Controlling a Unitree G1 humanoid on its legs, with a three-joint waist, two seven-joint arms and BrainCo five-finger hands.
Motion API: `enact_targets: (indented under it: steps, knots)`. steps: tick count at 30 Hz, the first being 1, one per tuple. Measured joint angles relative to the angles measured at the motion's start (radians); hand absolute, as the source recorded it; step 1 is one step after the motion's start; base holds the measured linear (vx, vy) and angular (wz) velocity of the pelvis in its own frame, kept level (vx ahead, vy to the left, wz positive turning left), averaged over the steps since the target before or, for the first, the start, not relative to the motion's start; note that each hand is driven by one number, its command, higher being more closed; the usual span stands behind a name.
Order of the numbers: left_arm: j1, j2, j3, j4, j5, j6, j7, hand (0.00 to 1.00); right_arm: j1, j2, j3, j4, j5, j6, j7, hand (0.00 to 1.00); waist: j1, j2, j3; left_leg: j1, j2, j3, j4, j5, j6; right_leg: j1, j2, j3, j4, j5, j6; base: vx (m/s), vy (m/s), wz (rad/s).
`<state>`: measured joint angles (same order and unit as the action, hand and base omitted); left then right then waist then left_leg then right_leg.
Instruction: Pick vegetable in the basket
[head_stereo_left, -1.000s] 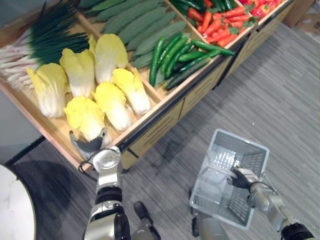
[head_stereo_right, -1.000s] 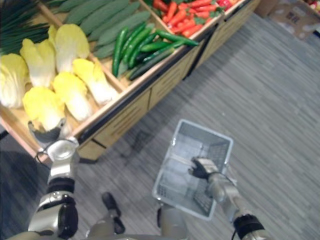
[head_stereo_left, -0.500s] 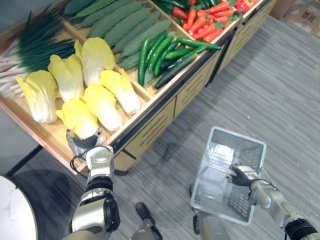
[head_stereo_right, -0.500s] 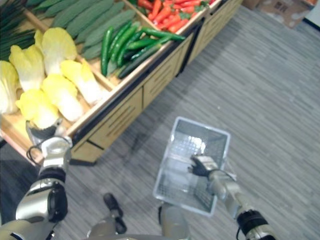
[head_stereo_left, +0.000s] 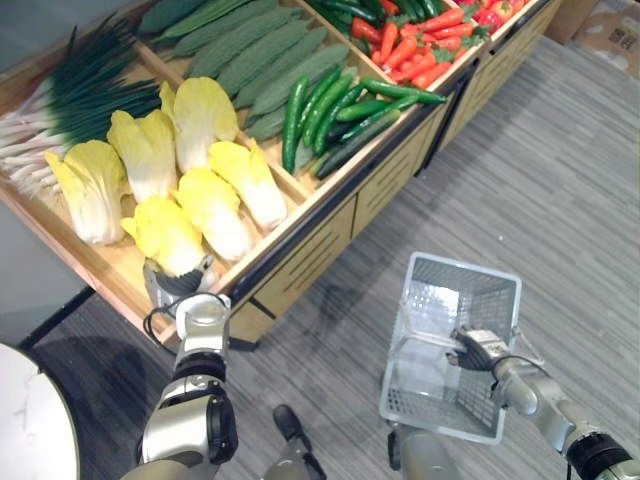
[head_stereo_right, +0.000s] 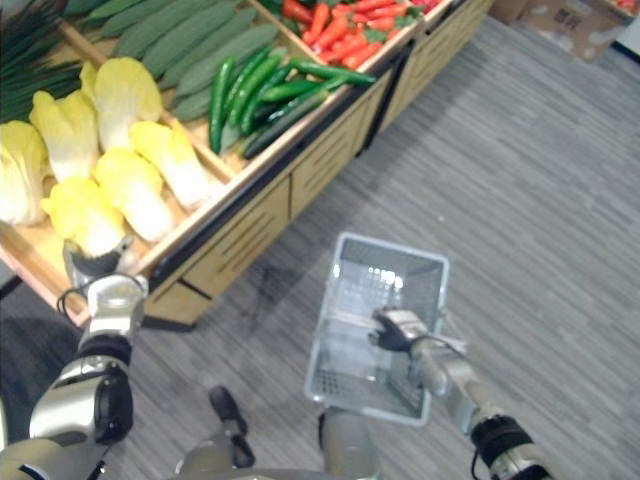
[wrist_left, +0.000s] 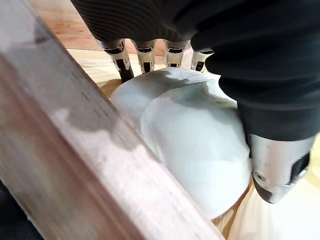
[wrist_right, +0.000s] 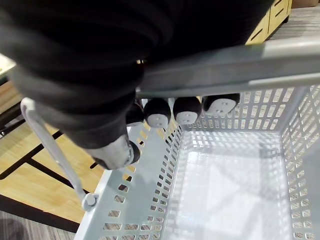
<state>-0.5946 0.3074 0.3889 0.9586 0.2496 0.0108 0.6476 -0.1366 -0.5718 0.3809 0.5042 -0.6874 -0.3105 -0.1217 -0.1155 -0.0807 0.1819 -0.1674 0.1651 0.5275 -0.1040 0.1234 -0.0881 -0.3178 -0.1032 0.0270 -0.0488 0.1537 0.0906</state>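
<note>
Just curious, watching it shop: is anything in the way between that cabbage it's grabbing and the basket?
Only the bin's wooden front rim, right beside the cabbage that the left robot hand is closing around; the cabbage must clear it. Beyond lies open floor to the empty basket held by the right robot hand.

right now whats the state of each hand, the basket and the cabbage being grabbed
left hand: still wide open, starting to close around the cabbage
right hand: shut on the basket's handle
basket: empty, hanging from the right hand above the floor
cabbage: lying in the crate by its front edge, under the left hand
</note>
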Motion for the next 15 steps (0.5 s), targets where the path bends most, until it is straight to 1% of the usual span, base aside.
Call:
enact_targets:
  steps: [3,7,11,13,15]
  knots:
    - [0.003,0.006,-0.01,0.012,-0.001,0.0,-0.001,1.0,0.003,0.0,0.0,0.0,0.0,0.0,0.0,1.0,-0.011,0.003,-0.002,0.004,-0.001,-0.017,0.0,0.003,0.0,0.013,0.0,-0.015,0.0,0.0,0.0,0.02,-0.011,0.13]
    - [0.003,0.01,-0.021,0.029,-0.005,0.0,-0.023,1.0,0.004,0.001,0.0,0.0,0.0,0.0,0.001,1.0,-0.013,0.003,-0.002,0.01,-0.002,-0.018,0.0,0.004,0.001,0.02,-0.002,-0.015,0.001,0.0,0.0,0.0,-0.002,0.02]
    - [0.01,0.014,-0.021,0.039,-0.009,0.002,-0.031,1.0,0.01,0.001,0.0,0.0,0.0,0.001,0.002,1.0,-0.015,0.003,-0.006,0.014,-0.003,-0.02,0.0,0.004,0.001,0.025,-0.002,-0.016,0.001,0.0,0.0,0.0,0.0,0.0]
    - [0.012,0.014,-0.021,0.044,-0.01,0.003,-0.034,1.0,0.014,0.001,0.0,0.0,0.0,0.001,0.002,1.0,-0.015,0.003,-0.011,0.014,-0.002,-0.021,0.0,0.004,0.001,0.026,-0.002,-0.018,0.0,0.0,0.0,0.02,-0.004,0.01]
    - [0.017,0.014,-0.022,0.062,-0.01,0.003,-0.038,1.0,0.027,0.001,0.0,0.0,0.0,0.001,0.005,1.0,-0.016,0.004,-0.03,0.014,-0.002,-0.032,0.0,0.004,0.001,0.029,-0.001,-0.023,0.0,0.0,0.0,0.05,-0.007,0.04]
